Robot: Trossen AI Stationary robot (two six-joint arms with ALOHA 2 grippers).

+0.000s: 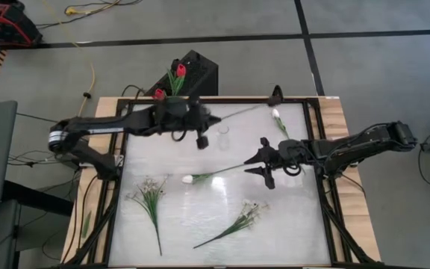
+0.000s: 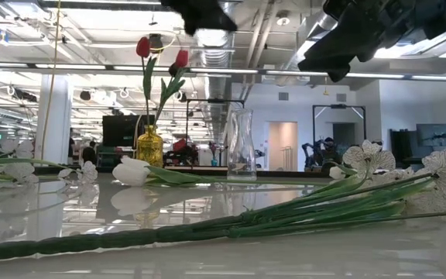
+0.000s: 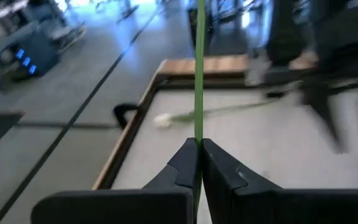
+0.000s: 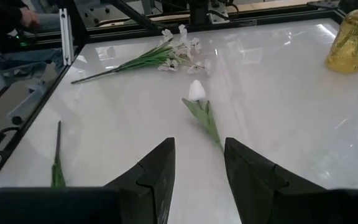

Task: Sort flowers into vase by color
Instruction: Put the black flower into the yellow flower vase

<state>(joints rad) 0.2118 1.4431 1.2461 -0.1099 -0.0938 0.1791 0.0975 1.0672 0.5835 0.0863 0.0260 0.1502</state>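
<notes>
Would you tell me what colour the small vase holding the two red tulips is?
The small vase is yellow glass, best seen in the low view.

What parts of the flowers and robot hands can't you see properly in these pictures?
- Left gripper: shut on a green stem; left wrist view's edge cuts off the flower's head.
- Right gripper: open above the white tulip; in the low view only dark blurred shapes show at the edge.
- Clear vase: barely visible from the high view, too see-through.
- Yellow vase: right wrist view's edge cuts it off.
</notes>
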